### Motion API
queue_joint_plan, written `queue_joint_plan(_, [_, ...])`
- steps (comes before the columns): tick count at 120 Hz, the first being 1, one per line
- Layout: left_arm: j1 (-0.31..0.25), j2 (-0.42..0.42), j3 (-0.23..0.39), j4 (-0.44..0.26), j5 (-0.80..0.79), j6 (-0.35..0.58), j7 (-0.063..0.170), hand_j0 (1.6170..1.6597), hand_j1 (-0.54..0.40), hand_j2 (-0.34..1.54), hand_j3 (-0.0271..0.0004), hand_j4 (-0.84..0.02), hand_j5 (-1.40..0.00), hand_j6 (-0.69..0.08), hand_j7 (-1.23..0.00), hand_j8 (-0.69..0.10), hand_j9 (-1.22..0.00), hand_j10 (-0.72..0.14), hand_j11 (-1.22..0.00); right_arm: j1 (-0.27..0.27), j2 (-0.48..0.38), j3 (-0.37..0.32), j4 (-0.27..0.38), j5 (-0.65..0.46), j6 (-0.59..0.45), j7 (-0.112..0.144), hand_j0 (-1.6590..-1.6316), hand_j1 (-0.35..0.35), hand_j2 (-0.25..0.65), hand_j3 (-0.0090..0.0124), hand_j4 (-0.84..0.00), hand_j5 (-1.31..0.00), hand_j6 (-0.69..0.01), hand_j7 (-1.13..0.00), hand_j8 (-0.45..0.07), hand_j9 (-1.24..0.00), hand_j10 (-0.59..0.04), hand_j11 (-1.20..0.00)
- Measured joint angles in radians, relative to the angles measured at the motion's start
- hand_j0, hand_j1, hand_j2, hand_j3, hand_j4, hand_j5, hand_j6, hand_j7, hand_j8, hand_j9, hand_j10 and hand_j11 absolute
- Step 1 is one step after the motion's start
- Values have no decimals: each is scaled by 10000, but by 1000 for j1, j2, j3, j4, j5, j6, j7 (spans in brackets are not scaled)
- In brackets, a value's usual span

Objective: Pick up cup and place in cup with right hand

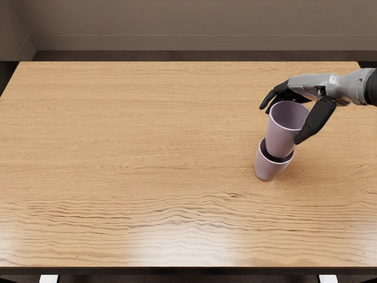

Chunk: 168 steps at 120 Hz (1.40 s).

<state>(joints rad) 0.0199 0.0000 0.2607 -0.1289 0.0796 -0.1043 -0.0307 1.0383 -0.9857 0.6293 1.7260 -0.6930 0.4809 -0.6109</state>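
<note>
Currently, cup above cup; right-handed.Well, right hand gripping upper cup

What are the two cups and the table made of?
The upper cup and lower cup look like smooth, fairly matte plastic, maybe ceramic: both are plain, even light purple. The table looks like wood, or a wood-look top, from its wavy grain lines; bright glare near its front edge suggests a slightly shiny finish.

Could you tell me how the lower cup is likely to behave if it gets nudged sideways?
The lower cup narrows toward its base, so it could tip fairly easily. Its thin rim suggests a light, stiff wall. The upper cup, seemingly dipping into its mouth, might drag it along.
</note>
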Motion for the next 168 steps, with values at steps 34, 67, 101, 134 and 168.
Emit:
queue_joint_plan(34, [0, 0, 0, 0, 0, 0, 0, 16581, 3490, 1, -1, -3, -1, -3, -1, -3, -1, -2, -1, -11, 4, -1, -5, -7, 1, 0, -16568, -414, -703, 0, -2937, -3853, -2954, -3824, -2575, -3865, -2924, -3844])
queue_joint_plan(67, [0, 0, 0, 0, 0, 0, 0, 16581, 3490, 1, -1, -3, -1, -3, -1, -3, -1, -2, -1, -22, 9, 1, -16, -6, 6, 0, -16577, -2443, -212, 0, -1016, -1290, -1033, -1277, -926, -1291, -1005, -1284])
queue_joint_plan(101, [0, 0, 0, 0, 0, 0, 0, 16581, 3490, 1, -1, -3, -1, -3, -1, -3, -1, -2, -1, -21, 8, 52, -151, 89, 109, 0, -16580, -2989, -86, 0, -499, -598, -518, -590, -480, -597, -488, -594])
queue_joint_plan(134, [0, 0, 0, 0, 0, 0, 0, 16581, 3490, 1, -1, -3, -2, -4, -1, -3, -1, -2, -1, -15, 47, 125, -290, 126, 129, 0, -16580, -3124, -58, 0, -364, -424, -379, -418, -361, -422, -354, -421])
queue_joint_plan(168, [0, 0, 0, 0, 0, 0, 0, 16581, 3490, 1, -1, -3, -2, -3, -1, -3, -1, -2, -1, -20, 45, 144, -344, 188, 130, 0, -16580, -3171, -49, 0, -313, -365, -326, -360, -314, -364, -304, -362])
